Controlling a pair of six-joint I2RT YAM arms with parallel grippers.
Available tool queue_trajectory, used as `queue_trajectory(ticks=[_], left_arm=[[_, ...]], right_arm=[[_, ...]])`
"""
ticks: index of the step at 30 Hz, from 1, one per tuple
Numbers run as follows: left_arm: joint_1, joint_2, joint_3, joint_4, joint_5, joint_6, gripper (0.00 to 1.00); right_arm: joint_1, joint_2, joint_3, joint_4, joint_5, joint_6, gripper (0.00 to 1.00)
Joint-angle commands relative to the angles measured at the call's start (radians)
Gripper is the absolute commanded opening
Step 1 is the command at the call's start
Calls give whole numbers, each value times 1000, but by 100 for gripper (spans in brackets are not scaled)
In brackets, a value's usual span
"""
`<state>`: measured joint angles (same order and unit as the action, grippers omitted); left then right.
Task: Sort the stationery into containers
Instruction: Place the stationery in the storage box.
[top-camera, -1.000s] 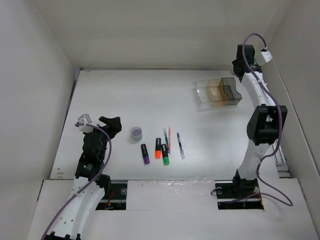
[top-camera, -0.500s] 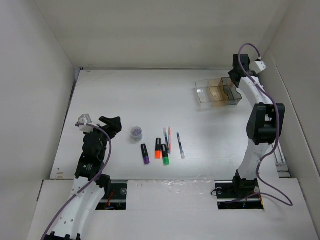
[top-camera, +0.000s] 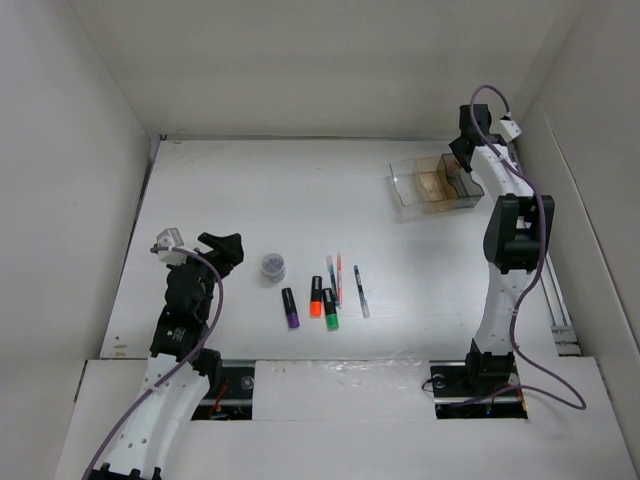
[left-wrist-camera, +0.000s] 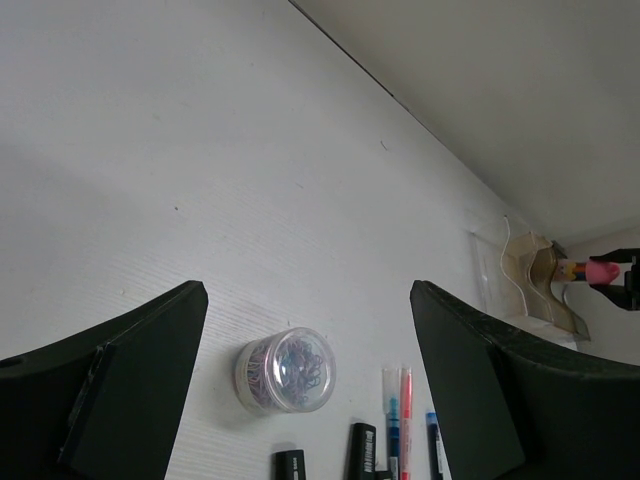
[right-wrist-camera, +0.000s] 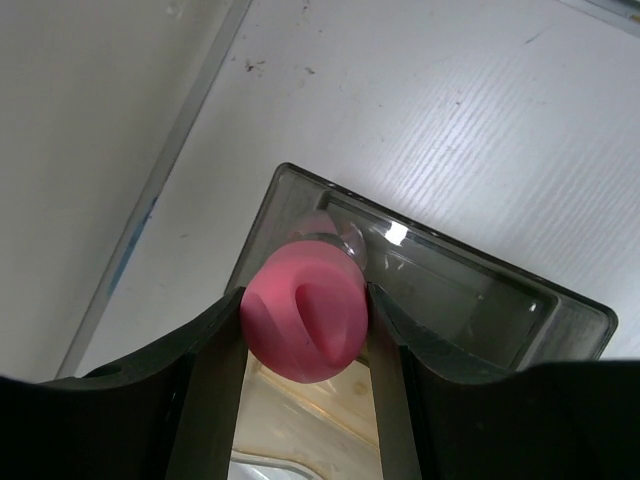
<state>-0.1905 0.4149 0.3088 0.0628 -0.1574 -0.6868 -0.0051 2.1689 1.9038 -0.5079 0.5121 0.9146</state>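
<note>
My right gripper (right-wrist-camera: 306, 335) is shut on the pink-capped bottle (right-wrist-camera: 303, 318) and holds it over the smoky dark grey compartment (right-wrist-camera: 452, 248) of the containers (top-camera: 432, 186), at the back right. A tiny round clear jar (top-camera: 272, 266) of coloured clips stands just right of my left gripper (top-camera: 228, 250), which is open and holds nothing. In the left wrist view the jar (left-wrist-camera: 286, 370) sits between the open fingers, farther out. Purple (top-camera: 291, 308), orange (top-camera: 316, 297) and green (top-camera: 329, 309) highlighters lie side by side, with three thin pens (top-camera: 339, 279) next to them.
White walls enclose the table on the left, back and right. The amber compartment (right-wrist-camera: 300, 410) lies right beside the dark one, under the bottle's cap. The right arm's cable (top-camera: 490, 95) loops above the organiser.
The right arm has lowered the bottle to just over the organiser's dark compartment. The left arm and the things on the table have not moved.
</note>
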Motion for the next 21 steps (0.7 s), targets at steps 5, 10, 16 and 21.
queue_trajectory(ticks=[5, 10, 16, 21], left_arm=[[-6, -10, -4, 34, 4, 15, 81], [-6, -1, -13, 54, 13, 15, 81], [-6, -1, -13, 63, 13, 15, 81], [-6, 9, -22, 83, 22, 15, 81]], right_arm=[[-1, 26, 156, -72, -43, -2, 54], [-1, -3, 167, -63, -63, -11, 84], [-1, 6, 233, -90, -73, -33, 85], [-1, -43, 182, -30, -73, -33, 87]])
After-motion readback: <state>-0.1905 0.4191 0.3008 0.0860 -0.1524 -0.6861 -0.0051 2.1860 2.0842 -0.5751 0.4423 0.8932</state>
